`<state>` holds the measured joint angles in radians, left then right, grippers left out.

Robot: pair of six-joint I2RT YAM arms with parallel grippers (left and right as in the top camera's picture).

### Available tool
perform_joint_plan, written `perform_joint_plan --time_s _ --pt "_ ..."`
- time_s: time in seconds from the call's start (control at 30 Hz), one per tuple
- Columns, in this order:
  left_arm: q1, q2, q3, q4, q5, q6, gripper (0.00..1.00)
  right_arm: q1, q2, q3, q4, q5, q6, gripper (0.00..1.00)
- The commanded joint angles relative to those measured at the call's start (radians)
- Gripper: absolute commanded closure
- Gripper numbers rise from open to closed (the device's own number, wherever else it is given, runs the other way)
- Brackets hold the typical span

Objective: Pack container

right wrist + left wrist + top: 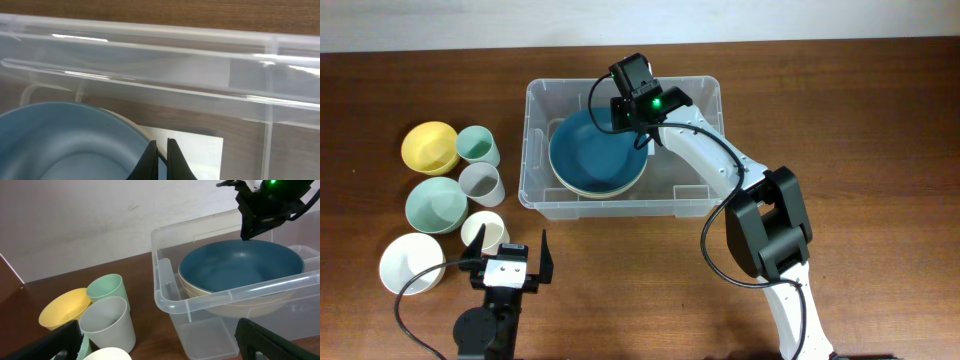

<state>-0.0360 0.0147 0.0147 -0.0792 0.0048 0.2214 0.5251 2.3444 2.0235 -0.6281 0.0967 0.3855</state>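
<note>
The container (692,190) is a clear plastic bin at the table's middle, and its far wall (160,65) fills the right wrist view. Inside it a blue bowl (592,152) is nested in a cream bowl (250,307). My right gripper (641,138) reaches into the bin and is shut on the blue bowl's (60,145) far rim, which shows as a thin edge between its fingers (151,155). The bin's white label (200,155) lies below them. My left gripper (512,250) stands open near the front edge, over the table, with nothing between its fingers (262,340).
Left of the bin stand a yellow bowl (430,147), a green cup (477,145), a grey cup (482,183), a pale green bowl (437,204), a white bowl (412,263) and a cream cup (485,233). The cream cup is close by my left gripper.
</note>
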Motion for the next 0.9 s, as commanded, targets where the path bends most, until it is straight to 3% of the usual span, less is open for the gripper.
perform_joint_plan --time_s 0.0,0.43,0.5,0.57,0.63,0.67,0.73,0.77,0.87 --pt "0.006 -0.006 -0.005 -0.002 0.015 0.015 0.0 -0.008 0.019 0.013 -0.005 0.016 -0.003 0.96" --pt "0.006 -0.006 -0.005 -0.002 0.015 0.015 0.0 -0.002 -0.036 0.083 -0.046 0.006 -0.012 0.96" --pt "0.006 -0.006 -0.005 -0.002 0.014 0.016 0.0 -0.003 -0.066 0.139 -0.087 0.009 -0.012 0.91" --pt "0.006 -0.006 -0.005 -0.002 0.015 0.015 0.0 -0.004 -0.093 0.208 -0.145 0.033 -0.012 0.78" --pt "0.006 -0.006 -0.005 -0.002 0.015 0.015 0.0 -0.006 -0.121 0.284 -0.218 0.085 -0.012 0.46" --pt "0.006 -0.006 -0.005 -0.002 0.015 0.016 0.0 -0.009 -0.134 0.324 -0.26 0.113 -0.012 0.25" --pt "0.006 -0.006 -0.005 -0.002 0.015 0.016 0.0 -0.02 -0.155 0.407 -0.348 0.17 -0.011 0.07" --pt "0.006 -0.006 -0.005 -0.002 0.015 0.016 0.0 -0.03 -0.166 0.446 -0.393 0.194 -0.011 0.0" --pt "0.006 -0.006 -0.005 -0.002 0.015 0.015 0.0 -0.07 -0.193 0.541 -0.529 0.257 -0.011 0.01"
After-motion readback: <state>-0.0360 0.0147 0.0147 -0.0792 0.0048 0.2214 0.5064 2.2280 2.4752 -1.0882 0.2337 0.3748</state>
